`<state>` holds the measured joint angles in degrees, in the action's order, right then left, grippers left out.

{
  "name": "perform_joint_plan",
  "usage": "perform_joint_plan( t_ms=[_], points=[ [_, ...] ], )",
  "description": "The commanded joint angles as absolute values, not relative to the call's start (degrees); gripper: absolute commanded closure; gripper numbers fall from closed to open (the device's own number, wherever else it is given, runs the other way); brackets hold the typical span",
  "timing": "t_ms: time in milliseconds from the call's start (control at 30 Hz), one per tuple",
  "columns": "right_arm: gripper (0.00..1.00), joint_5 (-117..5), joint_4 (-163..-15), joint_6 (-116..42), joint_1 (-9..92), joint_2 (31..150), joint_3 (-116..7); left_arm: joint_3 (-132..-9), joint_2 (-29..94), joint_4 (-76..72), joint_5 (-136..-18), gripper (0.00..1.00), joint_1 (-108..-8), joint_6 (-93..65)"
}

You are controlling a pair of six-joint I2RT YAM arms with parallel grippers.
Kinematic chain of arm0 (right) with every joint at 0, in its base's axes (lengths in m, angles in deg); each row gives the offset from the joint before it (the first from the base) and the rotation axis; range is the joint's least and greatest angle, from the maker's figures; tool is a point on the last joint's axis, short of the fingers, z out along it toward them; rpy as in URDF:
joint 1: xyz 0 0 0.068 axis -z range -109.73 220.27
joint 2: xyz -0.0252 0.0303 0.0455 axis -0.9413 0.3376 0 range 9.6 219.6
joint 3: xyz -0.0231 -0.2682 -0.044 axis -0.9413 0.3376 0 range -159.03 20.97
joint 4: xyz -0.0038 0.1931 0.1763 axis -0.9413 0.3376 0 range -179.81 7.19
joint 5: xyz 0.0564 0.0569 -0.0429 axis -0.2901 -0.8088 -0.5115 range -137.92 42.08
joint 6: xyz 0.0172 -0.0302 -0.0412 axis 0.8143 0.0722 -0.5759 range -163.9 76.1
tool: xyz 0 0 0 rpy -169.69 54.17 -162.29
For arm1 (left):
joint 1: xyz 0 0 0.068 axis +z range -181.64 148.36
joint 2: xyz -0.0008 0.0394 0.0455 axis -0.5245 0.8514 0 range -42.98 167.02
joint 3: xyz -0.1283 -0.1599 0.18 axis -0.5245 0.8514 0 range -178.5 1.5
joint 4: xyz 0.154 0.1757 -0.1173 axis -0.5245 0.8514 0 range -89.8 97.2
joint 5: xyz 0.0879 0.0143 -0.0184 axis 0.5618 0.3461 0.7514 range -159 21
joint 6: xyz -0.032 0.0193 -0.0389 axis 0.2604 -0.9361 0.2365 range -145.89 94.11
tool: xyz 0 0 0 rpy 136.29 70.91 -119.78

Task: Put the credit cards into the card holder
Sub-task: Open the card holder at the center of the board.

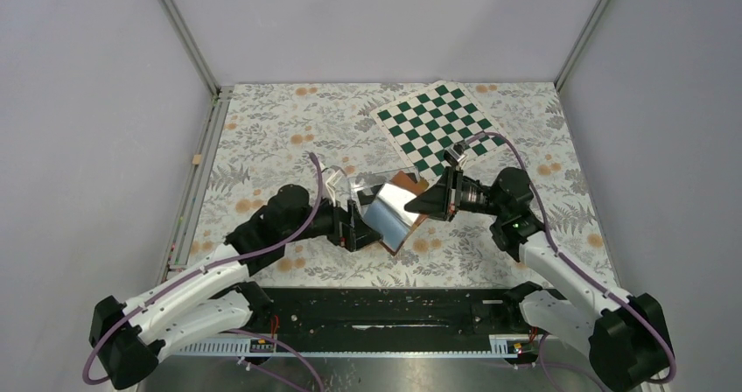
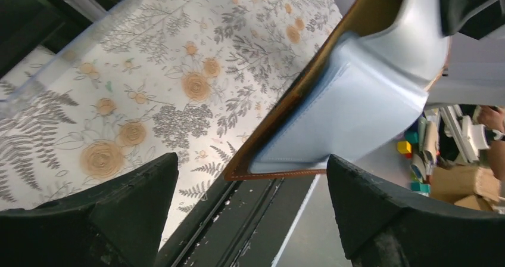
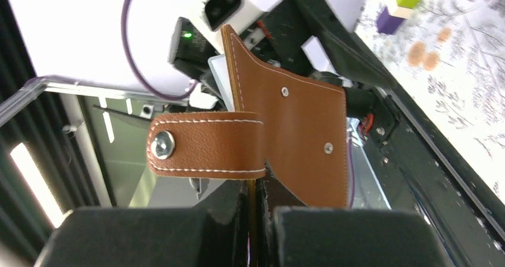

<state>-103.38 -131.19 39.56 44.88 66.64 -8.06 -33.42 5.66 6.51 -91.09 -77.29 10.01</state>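
**While Right Gripper [image 1: 413, 206] Is Pinching Card Holder [image 1: 398, 210], Left Gripper [image 1: 359, 226] Is Gaping Wide**

As the right gripper is clamping its closed fingers on the brown cover, one tan card holder is hanging open over the middle of the floral tablecloth [image 1: 262, 129], between the two arms. Overhead, it is lying on a diagonal. Its long edge is running from far right to near left, and its pale sleeves [image 2: 351, 112] are fanning toward the left gripper, whose jaws are standing wide apart just beside them.

Only the right wrist camera is showing the leather outside: one snap tab [image 3: 202, 145] is sticking out to the left, and two small metal studs [image 3: 324, 148] are sitting on the cover. The left wrist and overhead cameras are showing the blue-grey sleeves stacked inside the brown edge. The overhead view is taking in one green checkered mat [image 1: 437, 125] at the far right and one clear plastic box [image 1: 346, 182] beside the left gripper.
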Motion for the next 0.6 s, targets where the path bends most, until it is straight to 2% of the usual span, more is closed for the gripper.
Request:
perform_joint_plan(
  t_ms=[0,67,267,500,567],
  points=[
    [1.0,-98.2,-103.8,21.8,45.3,60.4,-12.0,-37.8,0.9,12.4,-81.1,0.05,-77.0,6.5],
    [1.0,-93.4,-96.1,18.5,45.3,58.8,-10.9,-39.4,-1.4,16.5,-76.0,0.03,-77.0,5.5],
    [1.0,-85.7,-95.2,17.7,45.5,58.9,-2.5,-46.9,-5.7,26.6,-67.9,0.01,-76.9,1.3],
    [1.0,-78.3,-108.6,25.5,45.6,63.4,8.3,-47.6,-6.3,21.0,-73.0,0.01,-76.8,4.2],
    [1.0,-75.7,-106.7,24.6,45.6,63.6,9.0,-46.7,-6.6,17.0,-75.7,0.01,-76.8,6.3]
  ],
)
